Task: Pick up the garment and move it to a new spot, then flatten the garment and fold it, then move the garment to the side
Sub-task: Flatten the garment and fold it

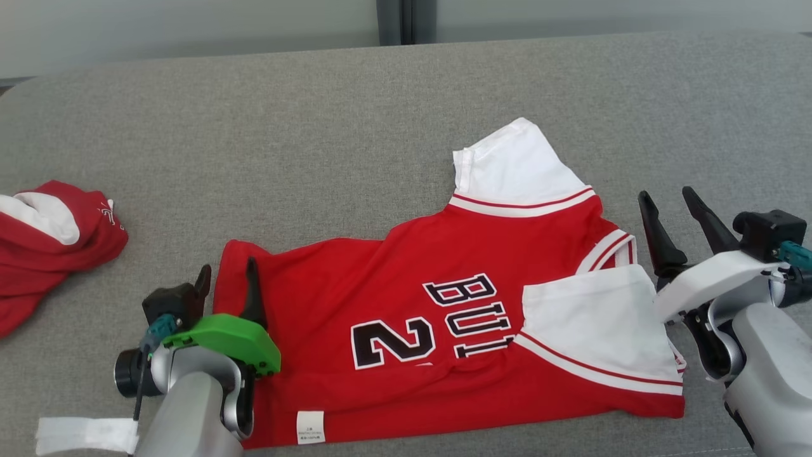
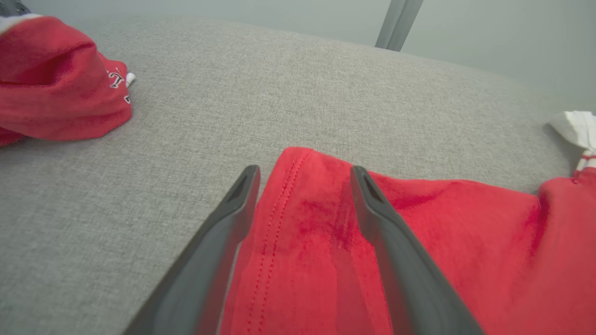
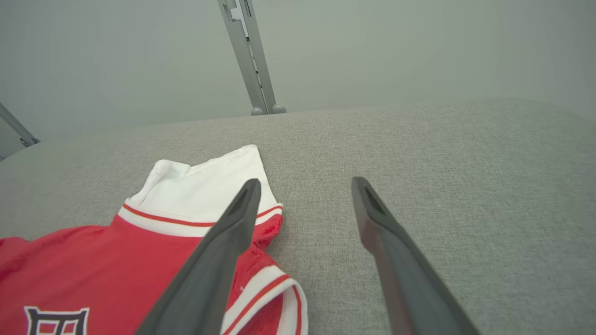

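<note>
Jersey (image 1: 406, 279): red with white sleeves, lying spread on the grey bench (image 1: 317, 127), centre to right in the head view. One white sleeve points away from the robot. The other is folded over the front and covers part of the black lettering. A white label shows at the near edge.

Left end effector (image 1: 228, 266): fingers apart, nothing held. It straddles the jersey's left hem. In the left wrist view (image 2: 302, 170) one finger is over red cloth (image 2: 419, 232) and the other over bare bench. Contact with the cloth cannot be determined.

Right end effector (image 1: 666, 192): fingers apart, nothing held, just beside the jersey's right edge near the striped trim.

Second red garment (image 1: 51, 235): bunched at the far left, well apart from the jersey.
</note>
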`<state>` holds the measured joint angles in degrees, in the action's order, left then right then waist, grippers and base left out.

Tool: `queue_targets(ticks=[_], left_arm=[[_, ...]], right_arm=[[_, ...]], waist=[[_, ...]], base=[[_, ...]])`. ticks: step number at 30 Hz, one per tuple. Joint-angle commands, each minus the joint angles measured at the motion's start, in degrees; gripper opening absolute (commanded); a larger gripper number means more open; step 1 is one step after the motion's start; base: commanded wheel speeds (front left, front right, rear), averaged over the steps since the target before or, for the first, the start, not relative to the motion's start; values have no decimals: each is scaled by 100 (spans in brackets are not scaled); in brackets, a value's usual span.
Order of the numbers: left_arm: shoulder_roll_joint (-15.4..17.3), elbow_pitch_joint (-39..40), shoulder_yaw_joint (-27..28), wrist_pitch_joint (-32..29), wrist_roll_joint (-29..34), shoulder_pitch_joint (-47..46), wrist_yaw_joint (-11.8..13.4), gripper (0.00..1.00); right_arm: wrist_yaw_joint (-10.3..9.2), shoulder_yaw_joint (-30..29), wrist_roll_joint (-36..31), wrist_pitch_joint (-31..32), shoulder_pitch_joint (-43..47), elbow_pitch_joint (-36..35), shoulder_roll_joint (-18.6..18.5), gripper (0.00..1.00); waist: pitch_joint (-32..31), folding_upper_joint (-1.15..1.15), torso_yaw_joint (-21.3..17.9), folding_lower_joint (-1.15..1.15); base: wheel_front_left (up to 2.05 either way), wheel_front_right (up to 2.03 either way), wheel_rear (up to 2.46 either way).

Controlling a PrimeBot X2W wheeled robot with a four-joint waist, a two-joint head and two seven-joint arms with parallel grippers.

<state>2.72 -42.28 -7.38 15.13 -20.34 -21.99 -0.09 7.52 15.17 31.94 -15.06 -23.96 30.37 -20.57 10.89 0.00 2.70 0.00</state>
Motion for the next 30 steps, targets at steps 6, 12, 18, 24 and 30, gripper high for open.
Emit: queue_targets(ticks=[6,12,18,24,30], left_arm=[[31,-654,47,0,117,-665,-54,100],[33,-963,96,0,136,-938,-134,49],[34,-965,124,0,163,-1080,-217,0],[32,-559,91,0,184,-1115,-178,0],[34,-216,-94,0,15,-1004,-161,0]], right_arm=[[-7,420,149,-16,-523,145,-96,100],[-7,591,255,-16,-669,168,-152,100],[-7,836,411,-15,-915,259,-252,100],[-7,1412,749,112,-1605,732,-394,100],[-7,1949,1128,646,-2330,1233,-464,100]], waist=[[377,0,-20,0],[484,0,-10,0],[603,0,20,0],[722,0,185,0],[855,0,448,0]], base=[[0,0,0],[0,0,0],[0,0,0],[0,0,0],[0,0,0]])
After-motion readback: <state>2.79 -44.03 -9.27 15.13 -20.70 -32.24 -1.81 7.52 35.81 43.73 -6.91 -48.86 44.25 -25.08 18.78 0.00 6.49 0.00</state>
